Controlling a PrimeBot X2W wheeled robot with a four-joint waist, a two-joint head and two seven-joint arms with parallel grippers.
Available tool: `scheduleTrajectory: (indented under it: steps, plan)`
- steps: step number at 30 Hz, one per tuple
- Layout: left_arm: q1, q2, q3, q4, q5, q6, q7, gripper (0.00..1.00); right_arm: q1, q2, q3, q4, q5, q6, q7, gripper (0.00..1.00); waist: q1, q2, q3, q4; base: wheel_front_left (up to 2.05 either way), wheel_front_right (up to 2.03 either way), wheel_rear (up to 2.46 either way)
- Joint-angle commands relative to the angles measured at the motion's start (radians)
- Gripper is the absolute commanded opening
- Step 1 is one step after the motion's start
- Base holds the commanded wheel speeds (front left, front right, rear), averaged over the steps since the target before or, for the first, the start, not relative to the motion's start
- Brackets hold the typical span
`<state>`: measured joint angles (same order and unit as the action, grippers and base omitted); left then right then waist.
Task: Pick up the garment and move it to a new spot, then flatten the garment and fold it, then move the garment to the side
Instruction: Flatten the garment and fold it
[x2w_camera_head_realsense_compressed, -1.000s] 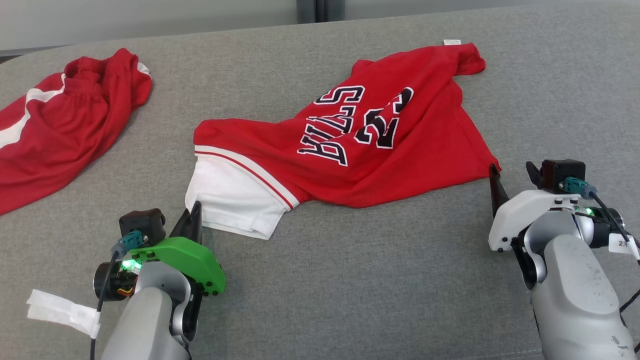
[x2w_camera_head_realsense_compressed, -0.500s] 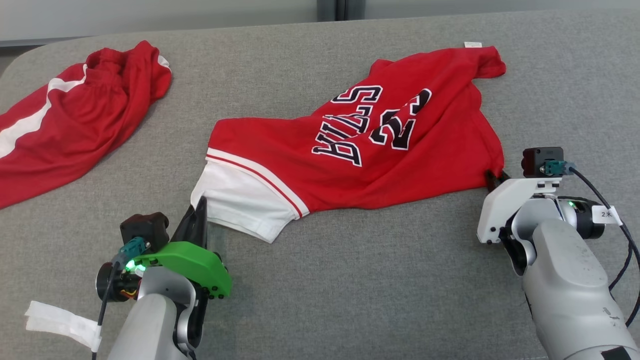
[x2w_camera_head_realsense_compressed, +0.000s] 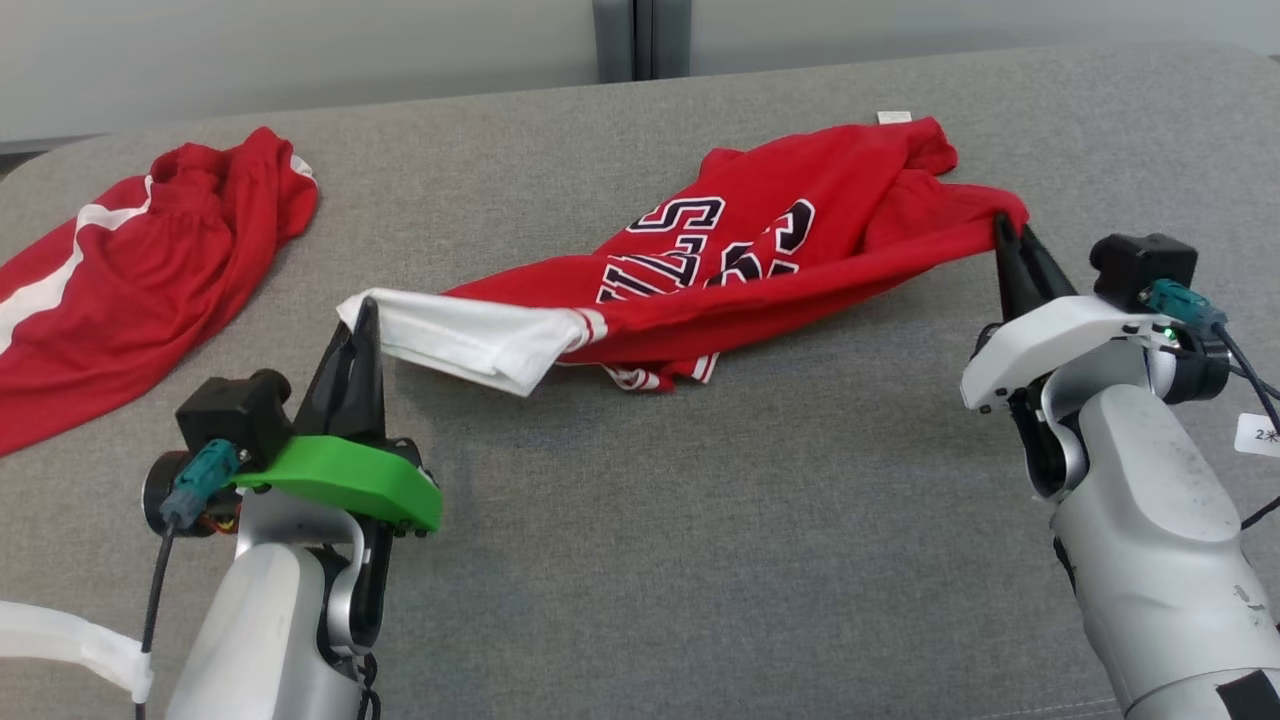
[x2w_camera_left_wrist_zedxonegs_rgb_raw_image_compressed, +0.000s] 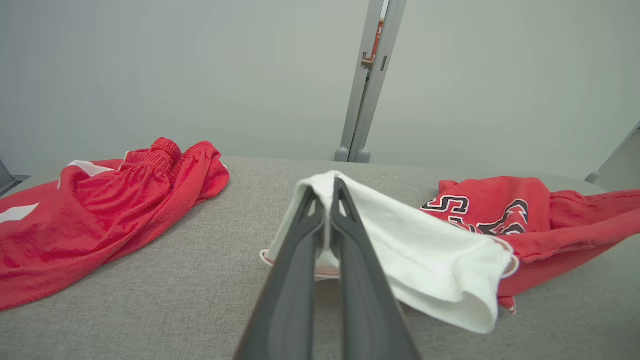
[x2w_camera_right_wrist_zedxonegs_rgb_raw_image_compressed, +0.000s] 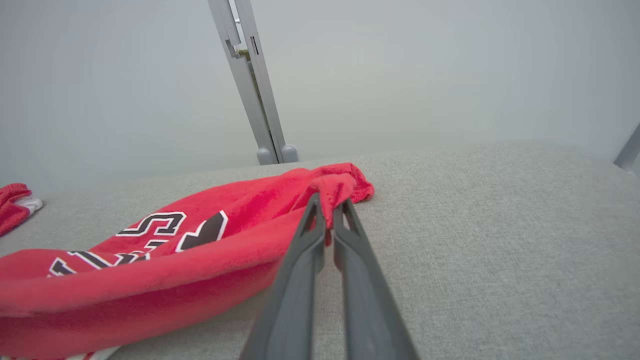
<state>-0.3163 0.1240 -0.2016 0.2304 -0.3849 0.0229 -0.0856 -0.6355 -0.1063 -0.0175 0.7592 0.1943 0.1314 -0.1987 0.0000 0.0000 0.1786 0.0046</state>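
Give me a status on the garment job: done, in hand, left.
Done: the left gripper is shut on the white sleeve of the jersey, and the right gripper is shut on a red corner. In hand: the pick-up; the held edge hangs clear of the grey surface while the far part lies on it. Left: moving it, flattening, folding, setting it aside.

shorts (x2w_camera_head_realsense_compressed: 150, 290) cropped left, jersey (x2w_camera_head_realsense_compressed: 850, 200) lettering part-hidden
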Motion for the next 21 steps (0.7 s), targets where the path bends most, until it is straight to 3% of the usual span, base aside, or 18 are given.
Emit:
scheduleTrajectory:
  steps: [1, 10, 15, 21]
  plan:
    - [-0.006, 0.007, 0.009, -0.039, -0.005, 0.006, -0.008, 0.00, 0.019, -0.010, 0.003, -0.041, 0.012, -0.001, -0.022, 0.00, 0.0000, 0.0000, -0.034, -0.019, 0.00, 0.00, 0.00]
    - [0.002, 0.058, 0.045, -0.414, 0.016, 0.040, 0.016, 0.00, 0.134, -0.053, -0.044, -0.490, -0.006, -0.001, -0.056, 0.00, 0.0000, 0.0000, -0.121, -0.060, 0.00, 0.00, 0.00]
    - [-0.044, 0.107, 0.047, -0.657, 0.069, 0.058, 0.081, 0.00, 0.224, -0.039, -0.089, -0.820, -0.039, -0.001, 0.016, 0.00, 0.0000, 0.0000, -0.157, -0.080, 0.00, 0.00, 0.00]
    - [-0.147, 0.168, 0.043, -0.845, 0.128, 0.048, 0.194, 0.00, 0.293, -0.033, -0.128, -1.152, -0.071, -0.001, 0.130, 0.00, 0.0000, 0.0000, -0.156, -0.102, 0.00, 0.00, 0.00]
